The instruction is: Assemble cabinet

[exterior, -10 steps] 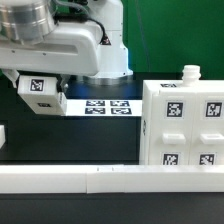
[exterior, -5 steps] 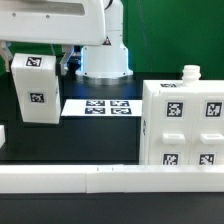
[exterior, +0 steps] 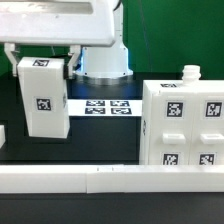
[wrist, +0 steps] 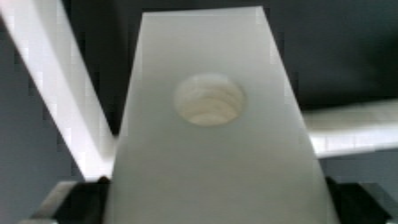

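The cabinet (exterior: pixel 185 125) and the tagged panel (exterior: pixel 42 97) look like smooth, matt white plastic, the robot arm (exterior: pixel 60 20) is glossier white, and the table (exterior: pixel 100 140) is matt black.

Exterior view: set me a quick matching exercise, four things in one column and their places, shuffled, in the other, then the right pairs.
Things:
1. cabinet
2. marker board
3. long white rail
4. white tagged panel

Places:
A. upright, gripped by the pincer, at the exterior view's left
B. lying flat at the back, near the middle
C. standing at the exterior view's right
D. lying across the front

Pairs: 1-C, 2-B, 3-D, 4-A.
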Robot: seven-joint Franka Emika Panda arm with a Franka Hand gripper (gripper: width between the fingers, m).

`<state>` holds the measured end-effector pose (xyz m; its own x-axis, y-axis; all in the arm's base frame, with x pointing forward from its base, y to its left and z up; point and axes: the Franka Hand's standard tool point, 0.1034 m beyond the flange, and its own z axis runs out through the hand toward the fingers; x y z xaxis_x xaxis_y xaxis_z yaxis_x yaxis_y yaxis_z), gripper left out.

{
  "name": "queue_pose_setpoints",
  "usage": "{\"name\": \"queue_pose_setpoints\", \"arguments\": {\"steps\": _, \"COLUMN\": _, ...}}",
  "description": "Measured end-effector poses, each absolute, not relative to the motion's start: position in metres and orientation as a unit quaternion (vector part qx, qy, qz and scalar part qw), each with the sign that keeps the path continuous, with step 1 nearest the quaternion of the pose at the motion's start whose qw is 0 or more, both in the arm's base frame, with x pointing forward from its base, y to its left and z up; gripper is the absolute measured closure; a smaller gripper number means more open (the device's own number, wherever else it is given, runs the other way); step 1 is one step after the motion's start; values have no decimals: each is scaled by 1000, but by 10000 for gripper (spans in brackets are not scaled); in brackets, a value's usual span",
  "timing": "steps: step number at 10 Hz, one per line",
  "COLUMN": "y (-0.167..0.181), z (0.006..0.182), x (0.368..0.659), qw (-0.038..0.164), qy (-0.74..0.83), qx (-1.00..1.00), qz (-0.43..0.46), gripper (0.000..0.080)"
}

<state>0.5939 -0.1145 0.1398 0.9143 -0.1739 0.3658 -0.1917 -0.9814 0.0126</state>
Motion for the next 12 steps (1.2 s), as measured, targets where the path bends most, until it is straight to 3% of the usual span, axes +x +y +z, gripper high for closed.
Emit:
{"name": "queue_pose_setpoints", "arguments": {"steps": 3, "y": -110, "z": 139, "x": 595, "qw": 60, "qy": -98, "qx": 962, "qz": 248, "gripper": 234}}
{"name": "queue_pose_setpoints", "arguments": {"steps": 5, "y": -109, "z": 137, "x": 594, "qw": 56, "qy": -99, "qx": 964, "qz": 241, "gripper": 234}}
{"name": "queue_pose_setpoints", "arguments": {"steps": 7, "y": -134, "z": 136, "x": 584, "qw": 56, "qy": -82, "qx": 970, "qz": 222, "gripper": 234}}
{"name": "queue_pose_setpoints", "arguments": {"steps": 9, "y": -133, "z": 120, "x": 574, "qw": 53, "qy": -83, "qx": 971, "qz": 220, "gripper": 234}}
{"name": "queue_pose_setpoints", "arguments": {"steps": 12, "y": -106, "z": 95, "x": 569, "qw": 50, "qy": -82, "qx": 971, "qz": 221, "gripper": 234}}
